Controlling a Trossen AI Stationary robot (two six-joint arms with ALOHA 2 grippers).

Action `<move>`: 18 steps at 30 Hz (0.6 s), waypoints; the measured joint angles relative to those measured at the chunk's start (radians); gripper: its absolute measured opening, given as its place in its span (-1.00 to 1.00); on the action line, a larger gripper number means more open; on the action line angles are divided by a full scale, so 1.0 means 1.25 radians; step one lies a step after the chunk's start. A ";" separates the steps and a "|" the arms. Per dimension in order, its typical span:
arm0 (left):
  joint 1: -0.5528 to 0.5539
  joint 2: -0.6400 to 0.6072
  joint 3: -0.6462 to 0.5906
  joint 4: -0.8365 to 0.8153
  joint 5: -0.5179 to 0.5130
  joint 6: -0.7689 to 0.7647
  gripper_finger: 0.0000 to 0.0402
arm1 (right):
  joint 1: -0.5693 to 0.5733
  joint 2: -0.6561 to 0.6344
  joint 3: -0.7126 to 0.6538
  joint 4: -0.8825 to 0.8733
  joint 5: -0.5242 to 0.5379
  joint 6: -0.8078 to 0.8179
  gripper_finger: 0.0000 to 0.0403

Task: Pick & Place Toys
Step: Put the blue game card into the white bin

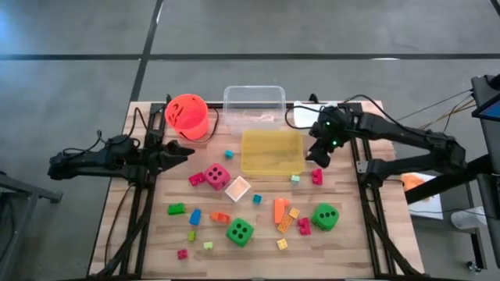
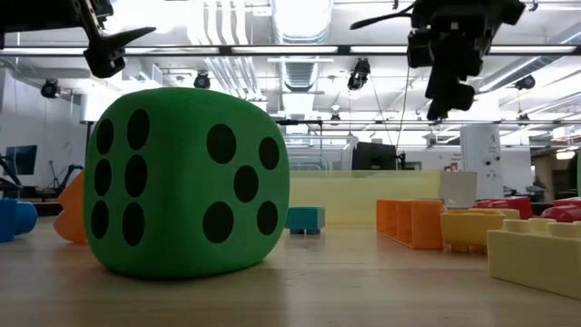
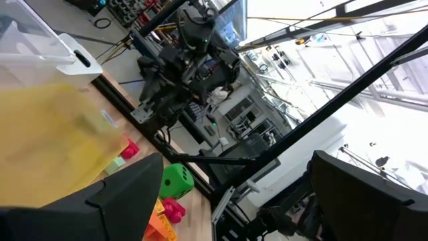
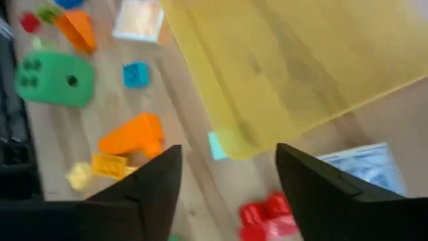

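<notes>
I read my right jaws point(image 4: 227, 184) empty and parted over the translucent yellow plastic tray's point(image 1: 271, 152) edge, left jaws point(image 1: 186, 151) wide, most bright plastic toy blocks point(image 1: 286, 216) unsorted on the worktop point(image 1: 344, 242).

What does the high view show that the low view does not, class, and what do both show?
Only the high view shows the orange bucket, the clear tray and the pink die. Only the low view shows the room's ceiling lights beyond the table. Both show the green die, the yellow tray and the right gripper raised above the table.
</notes>
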 joint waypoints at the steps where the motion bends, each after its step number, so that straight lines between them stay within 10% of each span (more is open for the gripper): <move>1: 0.000 0.000 0.000 0.000 0.000 0.000 0.84 | 0.000 0.009 0.015 -0.024 0.027 -0.022 0.30; 7: 0.000 0.000 -0.001 -0.016 0.000 0.000 0.84 | 0.000 0.068 0.066 -0.140 0.175 -0.172 0.49; 18: 0.000 0.000 -0.001 -0.018 0.004 0.002 0.84 | 0.001 0.175 0.017 -0.106 0.200 -0.257 0.59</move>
